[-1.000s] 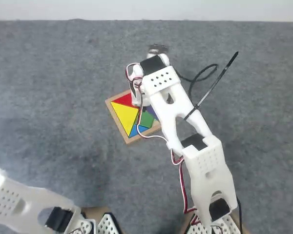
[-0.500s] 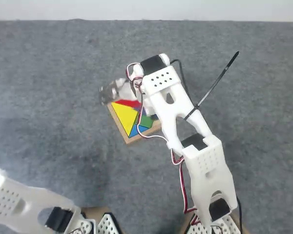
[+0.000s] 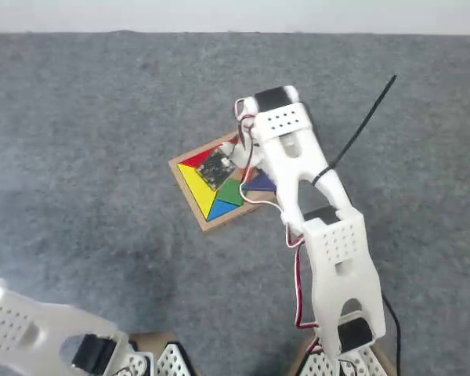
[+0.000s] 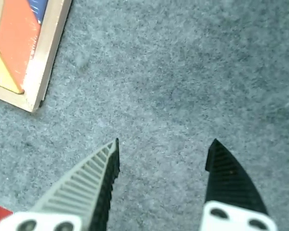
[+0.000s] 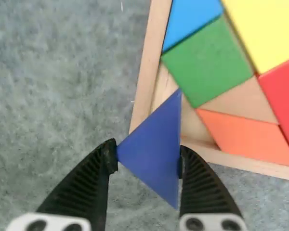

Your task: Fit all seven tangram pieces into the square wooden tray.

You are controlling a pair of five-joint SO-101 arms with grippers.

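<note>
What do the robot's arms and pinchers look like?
The right arm and left arm are white plastic dotted with small holes, with black motors. Red, white and black wires run along the right arm. The left gripper and right gripper have pointed, ribbed fingers.

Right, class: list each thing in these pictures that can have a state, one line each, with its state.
Right pincer: shut on the dark blue triangle.
Left pincer: open, holding nothing.
Dark blue triangle: gripped, not yet seated in the tray.
Tray: partly filled, bare gap showing.

No legible text, labels, numbers or signs anywhere.
</note>
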